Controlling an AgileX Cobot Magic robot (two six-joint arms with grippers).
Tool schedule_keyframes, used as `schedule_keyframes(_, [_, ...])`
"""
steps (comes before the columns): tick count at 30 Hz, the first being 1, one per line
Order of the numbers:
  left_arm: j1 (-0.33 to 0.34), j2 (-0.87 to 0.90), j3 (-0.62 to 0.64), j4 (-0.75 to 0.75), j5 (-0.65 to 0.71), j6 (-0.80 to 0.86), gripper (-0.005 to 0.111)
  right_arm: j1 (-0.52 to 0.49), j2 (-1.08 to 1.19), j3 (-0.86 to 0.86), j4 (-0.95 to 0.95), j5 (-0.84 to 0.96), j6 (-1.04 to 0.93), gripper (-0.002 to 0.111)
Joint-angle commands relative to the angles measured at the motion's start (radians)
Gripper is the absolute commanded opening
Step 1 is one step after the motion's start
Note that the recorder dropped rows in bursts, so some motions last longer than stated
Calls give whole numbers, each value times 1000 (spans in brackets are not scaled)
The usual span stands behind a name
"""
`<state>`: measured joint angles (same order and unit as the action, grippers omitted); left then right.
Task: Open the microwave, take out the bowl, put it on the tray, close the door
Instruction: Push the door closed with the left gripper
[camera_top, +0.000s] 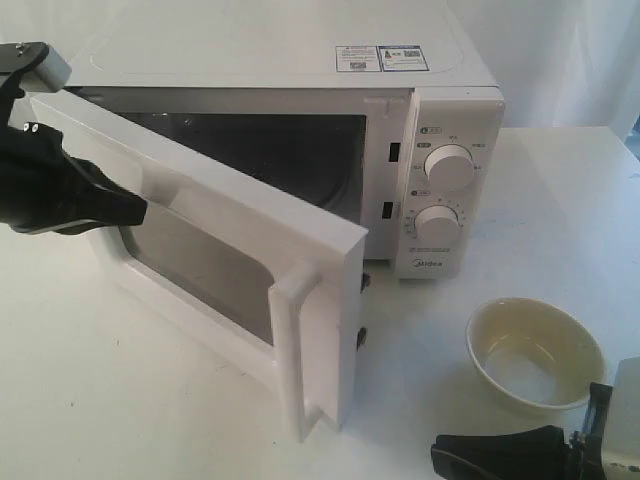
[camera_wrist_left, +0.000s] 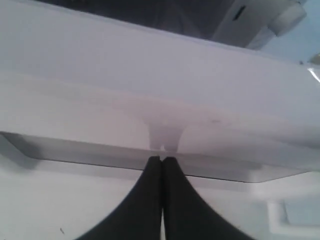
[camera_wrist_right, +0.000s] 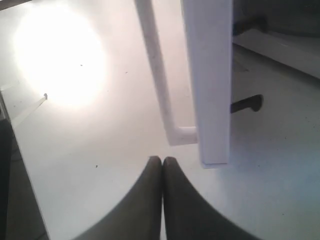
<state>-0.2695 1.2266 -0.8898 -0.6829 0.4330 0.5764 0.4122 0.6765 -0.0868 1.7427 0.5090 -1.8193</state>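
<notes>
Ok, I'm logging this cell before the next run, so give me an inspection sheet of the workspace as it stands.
Surface: white table, no spills seen.
Job's things: microwave with its door swung partly open; bowl upright on the table, right of the door; no tray seen.
Clutter: nothing seen.
Grippers: left gripper, fingers shut, at the door's outer face; right gripper, fingers shut, empty, low near the bowl.
Cables: nothing seen.
Surroundings: white backdrop.
</notes>
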Motion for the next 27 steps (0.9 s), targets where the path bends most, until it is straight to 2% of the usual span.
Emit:
schedule_keyframes(1, [-37,41,4,-42,-129,9,0,-1,-6,4,2,9,-15,0])
schedule_keyframes(8, [-81,112,-63,-42,-168,27,0,-1,-6,5,2,5,-16,0])
schedule_keyframes(16, [-81,135,-125,-46,-145,34,0,-1,-6,5,2,-26,-20,0])
schedule_keyframes(18, [-81,108,-125,-19,-94,44,0,-1,-6,5,2,-25,-15,0])
schedule_keyframes(21, [-81,17,-95,-19,-86,10,0,-1,-6,5,2,1,-8,0])
schedule_keyframes(27, [-81,-167,37,-19,-91,-22,0,-1,-6,-77,2,23,77,0])
